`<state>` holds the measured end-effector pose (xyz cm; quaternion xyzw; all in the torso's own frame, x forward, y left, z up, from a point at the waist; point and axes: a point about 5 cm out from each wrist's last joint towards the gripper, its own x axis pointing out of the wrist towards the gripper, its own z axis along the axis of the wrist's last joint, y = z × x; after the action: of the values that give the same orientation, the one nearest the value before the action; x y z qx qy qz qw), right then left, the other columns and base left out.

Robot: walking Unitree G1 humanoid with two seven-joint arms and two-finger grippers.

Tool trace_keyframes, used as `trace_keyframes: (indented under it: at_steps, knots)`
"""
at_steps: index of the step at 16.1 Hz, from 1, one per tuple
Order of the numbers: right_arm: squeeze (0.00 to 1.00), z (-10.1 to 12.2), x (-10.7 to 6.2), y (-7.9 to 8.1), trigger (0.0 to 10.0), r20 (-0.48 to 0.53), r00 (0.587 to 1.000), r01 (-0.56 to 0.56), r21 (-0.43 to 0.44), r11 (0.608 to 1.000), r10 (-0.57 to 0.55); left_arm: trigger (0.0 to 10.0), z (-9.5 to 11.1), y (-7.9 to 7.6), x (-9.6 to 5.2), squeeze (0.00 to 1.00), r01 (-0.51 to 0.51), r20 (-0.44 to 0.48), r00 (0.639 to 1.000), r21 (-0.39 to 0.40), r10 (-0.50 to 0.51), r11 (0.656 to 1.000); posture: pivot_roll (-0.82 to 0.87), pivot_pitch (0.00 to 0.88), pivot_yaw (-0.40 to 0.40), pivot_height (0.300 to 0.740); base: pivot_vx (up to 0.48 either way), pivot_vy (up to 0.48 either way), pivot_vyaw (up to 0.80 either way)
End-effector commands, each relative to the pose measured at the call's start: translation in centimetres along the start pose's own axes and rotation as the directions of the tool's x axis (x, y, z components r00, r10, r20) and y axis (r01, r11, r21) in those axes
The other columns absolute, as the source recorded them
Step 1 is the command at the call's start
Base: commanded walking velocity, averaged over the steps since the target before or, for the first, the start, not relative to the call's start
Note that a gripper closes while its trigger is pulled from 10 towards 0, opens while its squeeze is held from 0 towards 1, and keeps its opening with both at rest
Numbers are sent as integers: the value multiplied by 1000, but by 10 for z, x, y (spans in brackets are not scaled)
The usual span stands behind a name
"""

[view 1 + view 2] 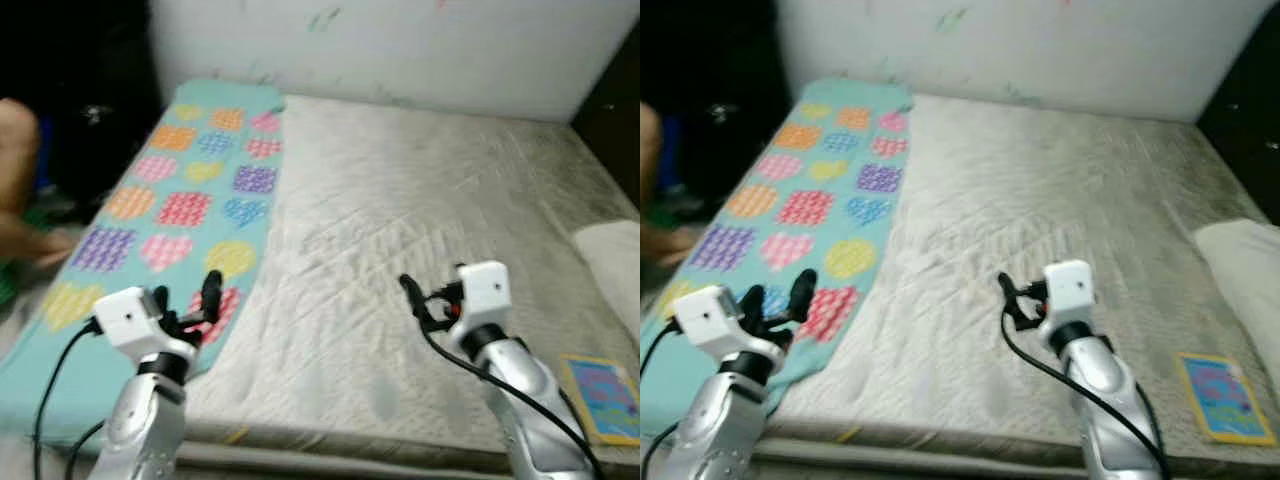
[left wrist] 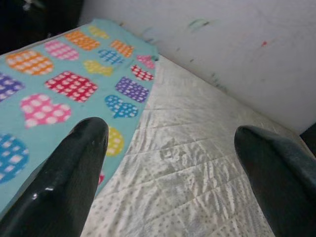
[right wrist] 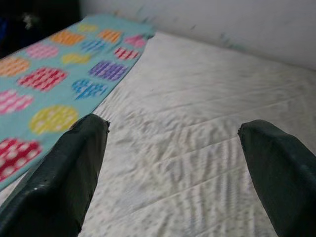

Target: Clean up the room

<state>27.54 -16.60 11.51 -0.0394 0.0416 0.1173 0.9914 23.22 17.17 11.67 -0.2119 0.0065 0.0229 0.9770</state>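
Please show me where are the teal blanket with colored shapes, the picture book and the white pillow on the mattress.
teal blanket (image 1: 185, 190), left eye view, on a red patch near its middle.
picture book (image 1: 1222, 396), right eye view, on the middle of its cover.
white pillow (image 1: 1245, 265), right eye view, on its visible top surface.

— What sort of place is this?
— A bedroom in a home. A bare quilted mattress (image 1: 420, 230) takes up most of the frame, set against a scuffed white wall (image 1: 400, 45) along the top.
— Anything else homely?
— A teal blanket (image 1: 180, 210) with coloured hearts on the left, a pale pillow (image 1: 612, 255) at the right edge, a picture book (image 1: 603, 398) at lower right.
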Motion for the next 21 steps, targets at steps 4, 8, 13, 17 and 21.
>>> trace_keyframes:
  at_steps: [4, 8, 13, 17, 21]
  knots:
    - [0, -6, -5, -11, 10000, -26, 999, 32, -16, 999, -32, 10000, -6, -6, 2, 0, 3, -34, 999, -3, -3, 1000, -41, 28, -71, 740, 0, 0, 0]
    - [0, -7, -3, -11, 10000, -24, 999, 27, -19, 999, -28, 10000, -9, -1, 3, 0, -36, -47, 998, -31, 35, 999, -36, 19, -76, 740, 0, 75, 0]
    - [0, -6, 0, -11, 10000, -18, 1000, 25, -24, 999, -25, 10000, -10, -2, 4, 0, -30, -49, 998, -36, 28, 999, -37, 10, -78, 740, 0, 444, 0]
    - [0, -6, 0, -12, 10000, -19, 1000, 22, -28, 999, -22, 10000, -10, -2, 4, 0, -29, -47, 999, -39, 27, 999, -37, 10, -78, 740, 0, 480, 0]
    - [0, -6, 1, -12, 10000, -17, 1000, 18, -39, 999, -19, 10000, -11, -1, 5, 0, -38, -42, 998, -48, 36, 998, -38, 8, -82, 740, 0, 480, 0]
